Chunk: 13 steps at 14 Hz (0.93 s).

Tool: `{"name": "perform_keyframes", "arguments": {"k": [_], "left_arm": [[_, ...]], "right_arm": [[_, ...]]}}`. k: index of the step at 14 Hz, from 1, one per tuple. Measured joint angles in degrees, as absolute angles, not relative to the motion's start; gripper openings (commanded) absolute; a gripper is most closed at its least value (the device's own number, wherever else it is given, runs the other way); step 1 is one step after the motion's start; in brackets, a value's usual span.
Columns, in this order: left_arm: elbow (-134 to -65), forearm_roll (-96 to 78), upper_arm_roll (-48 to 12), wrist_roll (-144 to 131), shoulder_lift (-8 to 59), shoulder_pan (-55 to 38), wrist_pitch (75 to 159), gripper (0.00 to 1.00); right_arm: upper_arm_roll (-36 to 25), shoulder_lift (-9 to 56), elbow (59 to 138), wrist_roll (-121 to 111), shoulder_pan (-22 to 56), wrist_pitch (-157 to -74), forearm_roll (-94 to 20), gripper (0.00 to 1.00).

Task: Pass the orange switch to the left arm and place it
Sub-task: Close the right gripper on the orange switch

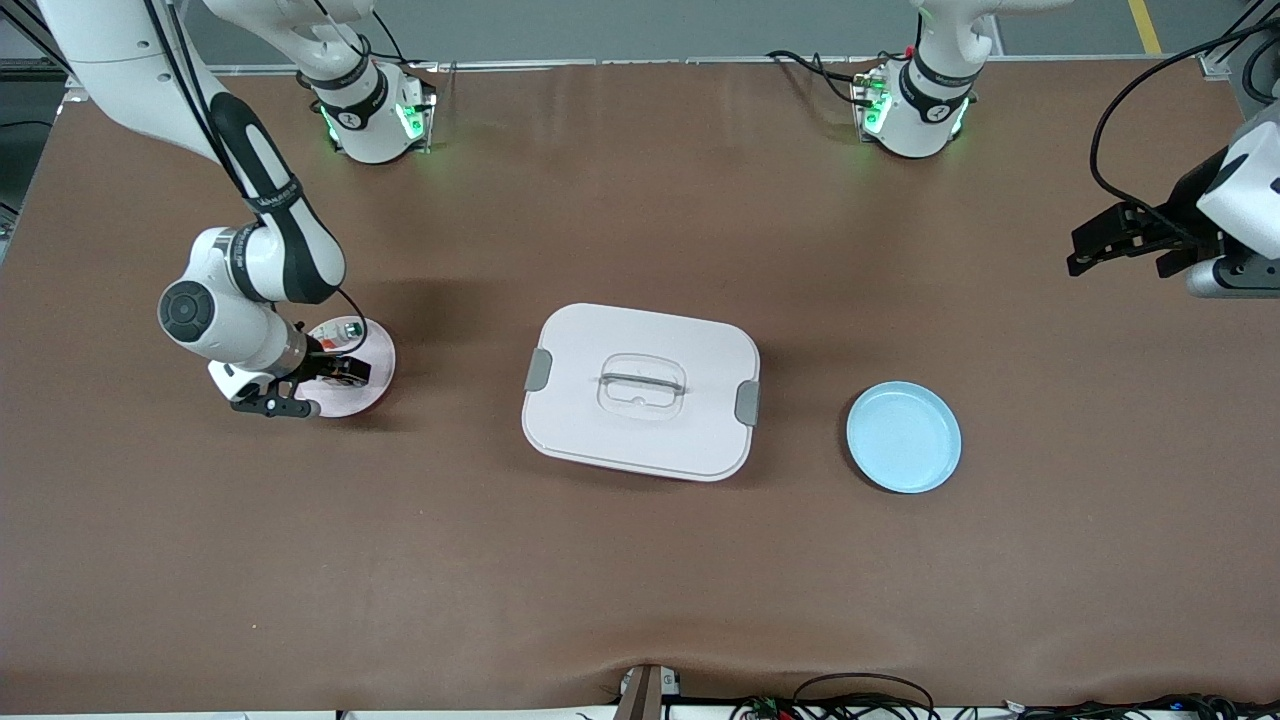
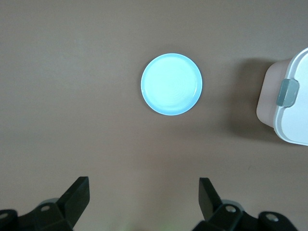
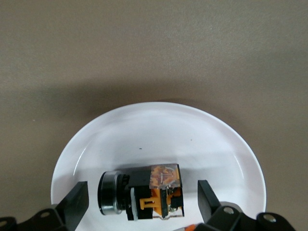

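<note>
Right gripper hung spread wide, unclenched, astride orange switch lying on pink plate, toward right arm's end from box. Left gripper waited agape, empty. One box, two plates: pink, blue plate. No legible writing.
</note>
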<state>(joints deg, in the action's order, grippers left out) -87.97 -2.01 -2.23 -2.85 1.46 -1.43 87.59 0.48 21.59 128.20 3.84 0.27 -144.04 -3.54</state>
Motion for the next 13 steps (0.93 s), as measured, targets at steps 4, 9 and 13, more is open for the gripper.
{"name": "perform_keyframes", "arguments": {"k": [4, 9, 13], "left_arm": [[-88.36, -1.99, -2.28, -2.85, 1.47, -1.49, 87.23, 1.0], [-89.06, -1.93, -2.22, -2.85, 1.53, -1.39, 86.21, 1.0], [-89.02, -1.92, -2.11, -2.85, 1.53, -1.18, 86.22, 1.0]], "right_arm": [[0.48, 21.7, 128.29, 3.85, 0.27, -143.76, -3.54, 1.0], [0.48, 21.78, 128.49, 3.85, 0.27, -143.7, -3.54, 1.0], [0.49, 22.29, 128.5, 3.85, 0.27, -143.76, -3.54, 1.0]]}}
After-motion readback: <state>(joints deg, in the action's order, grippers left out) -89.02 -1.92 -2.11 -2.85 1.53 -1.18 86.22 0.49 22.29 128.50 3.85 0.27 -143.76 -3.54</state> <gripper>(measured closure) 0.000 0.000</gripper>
